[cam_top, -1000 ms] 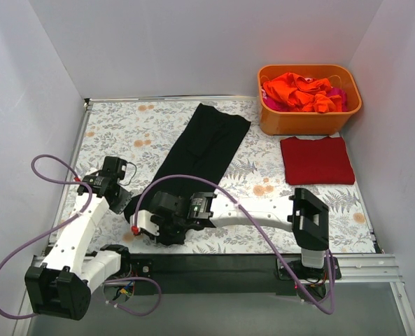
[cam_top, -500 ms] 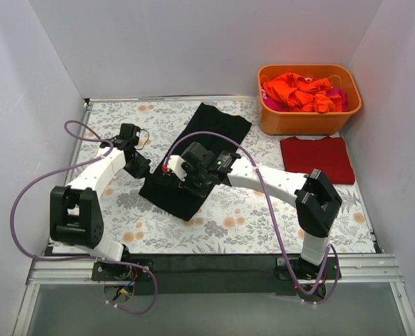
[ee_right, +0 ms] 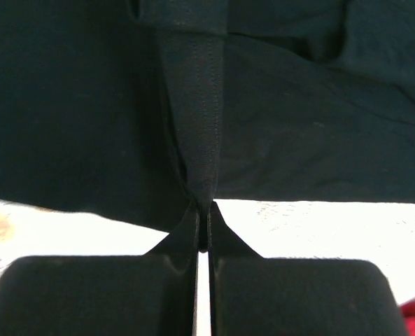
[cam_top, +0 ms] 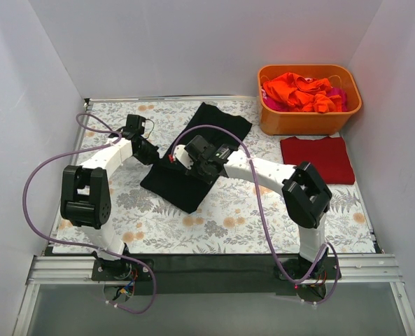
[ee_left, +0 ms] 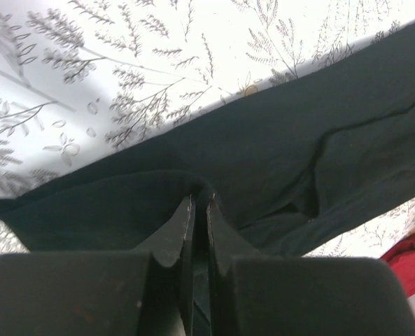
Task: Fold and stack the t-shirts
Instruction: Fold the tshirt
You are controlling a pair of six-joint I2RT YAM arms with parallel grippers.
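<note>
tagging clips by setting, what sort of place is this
Probably a robot test cell, not a home: bare white walls box in a tablecloth-covered table, with the left arm and right arm bolted at its near edge.

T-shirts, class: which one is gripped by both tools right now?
The black t-shirt: the left tool and right tool both pinch it. The dark red t-shirt lies folded, untouched; the orange t-shirts sit heaped in the orange tub.

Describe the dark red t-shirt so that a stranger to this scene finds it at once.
Find the orange tub in the far right corner. Just on its near side, on the floral tablecloth, lies the dark red t-shirt. Unlike the long black t-shirt and the crumpled orange ones, it is a neat flat rectangle.
</note>
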